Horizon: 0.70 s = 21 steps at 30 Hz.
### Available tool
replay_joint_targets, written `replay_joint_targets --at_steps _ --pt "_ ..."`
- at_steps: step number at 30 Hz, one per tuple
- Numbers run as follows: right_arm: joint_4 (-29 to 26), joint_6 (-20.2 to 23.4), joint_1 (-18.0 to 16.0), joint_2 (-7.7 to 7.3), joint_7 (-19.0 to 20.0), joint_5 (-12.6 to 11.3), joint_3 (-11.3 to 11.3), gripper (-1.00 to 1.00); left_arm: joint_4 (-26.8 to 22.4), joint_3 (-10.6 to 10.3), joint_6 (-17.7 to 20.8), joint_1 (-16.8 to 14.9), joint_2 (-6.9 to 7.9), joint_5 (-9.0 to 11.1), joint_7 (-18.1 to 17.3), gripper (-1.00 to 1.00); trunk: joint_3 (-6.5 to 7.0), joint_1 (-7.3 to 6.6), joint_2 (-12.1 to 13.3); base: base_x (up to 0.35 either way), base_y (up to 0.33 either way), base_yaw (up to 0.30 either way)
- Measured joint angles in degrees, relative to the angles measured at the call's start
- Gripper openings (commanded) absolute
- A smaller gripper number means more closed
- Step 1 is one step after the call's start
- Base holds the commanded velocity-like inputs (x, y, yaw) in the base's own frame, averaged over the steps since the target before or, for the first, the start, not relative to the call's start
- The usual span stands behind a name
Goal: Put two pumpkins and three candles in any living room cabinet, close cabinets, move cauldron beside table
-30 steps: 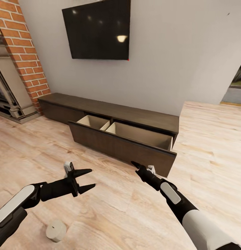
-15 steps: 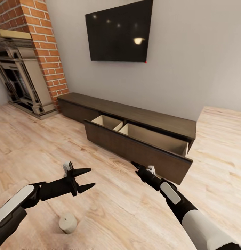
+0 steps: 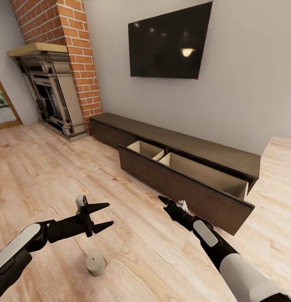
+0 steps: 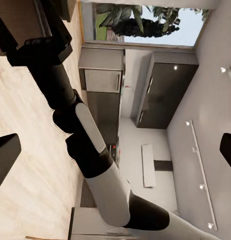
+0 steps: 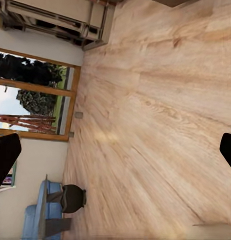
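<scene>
Candle [image 3: 95, 263] is sitting on the floor [image 3: 44, 167] right under the left gripper [image 3: 104, 217], whose jaws are spread wide and empty. Right gripper [image 3: 165, 201] is looking spread too, holding nothing. Cabinet [image 3: 183, 176] drawer is hanging open, nothing visible inside. Cauldron [image 5: 73, 198] is sitting far off. Basically everything's left, I reckon.

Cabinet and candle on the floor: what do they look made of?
Cabinet: dark-brown matte wood, faint grain on its top; the open drawer is lined with pale, unstained-looking wood. Candle: beige, dull, smooth stub, probably wax.
</scene>
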Motion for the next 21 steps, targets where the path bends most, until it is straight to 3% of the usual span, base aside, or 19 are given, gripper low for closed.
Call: replay_joint_targets --at_steps 5,7,11,16,21 --pt "0.0 -0.02 0.0 -0.03 -0.16 0.0 0.0 1.0 0.52 0.08 -0.03 0.0 0.08 -0.04 0.49 1.0 1.15 -1.1 2.01 0.0 0.0 0.26" --pt "0.0 -0.03 0.0 -0.01 -0.43 0.0 0.0 1.0 1.7 0.38 -0.1 0.0 0.13 0.14 2.55 1.0 1.6 -1.54 2.81 0.0 0.0 0.26" --pt "0.0 -0.02 0.0 0.01 -0.73 -0.01 0.01 1.0 2.58 2.75 -0.15 -0.01 0.15 -0.01 5.43 1.0 2.52 -2.42 4.41 0.0 0.0 0.26" --pt "0.02 -0.12 0.0 0.07 -1.24 -0.01 0.02 1.0 3.84 3.8 -0.25 -0.01 0.12 -0.28 8.21 1.0 3.67 -3.51 6.42 0.0 0.0 0.26" --pt "0.02 -0.32 0.0 0.02 -3.59 -0.04 0.08 1.0 6.69 6.11 -0.35 -0.01 0.05 -0.83 11.93 1.0 4.81 -4.61 8.42 0.0 0.0 0.26"
